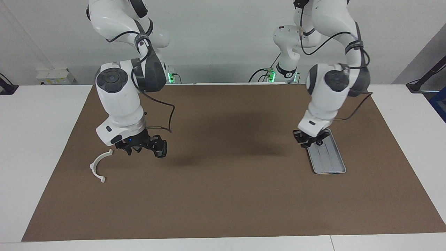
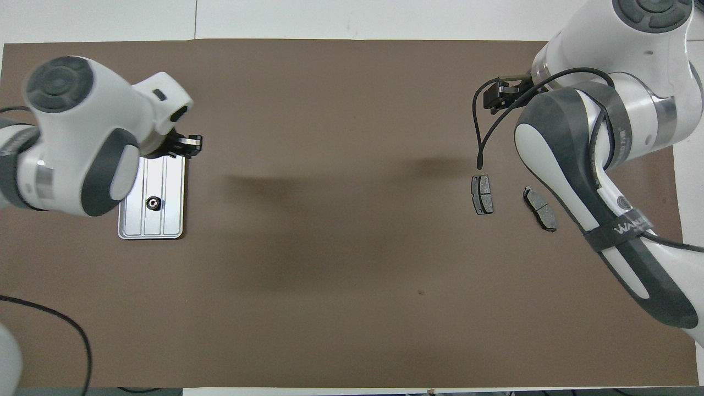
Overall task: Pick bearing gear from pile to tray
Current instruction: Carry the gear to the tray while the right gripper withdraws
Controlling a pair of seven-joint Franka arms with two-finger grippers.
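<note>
Toward the right arm's end of the counter (image 1: 41, 146), on the brown mat (image 1: 223, 202), a white half-ring bracket (image 1: 99, 166) lies on its own. The right hand (image 1: 153, 146) hangs well above the mat beside the bracket and clear of it, its arm bent over that end. From where I stand I cannot tell whether that hand is open or closed, or whether it has hold of anything. From above, two dark grey pad-shaped plates (image 2: 482, 194) lie side by side, a little apart, nearer to the robots than the bracket. The middle of the mat is bare. At the left arm's end, the left hand (image 1: 311, 139) hovers low over the silver tray (image 1: 331, 162); I cannot tell its grip or any load either. One small black round piece (image 2: 153, 203) sits in the tray, on its middle strip.
</note>
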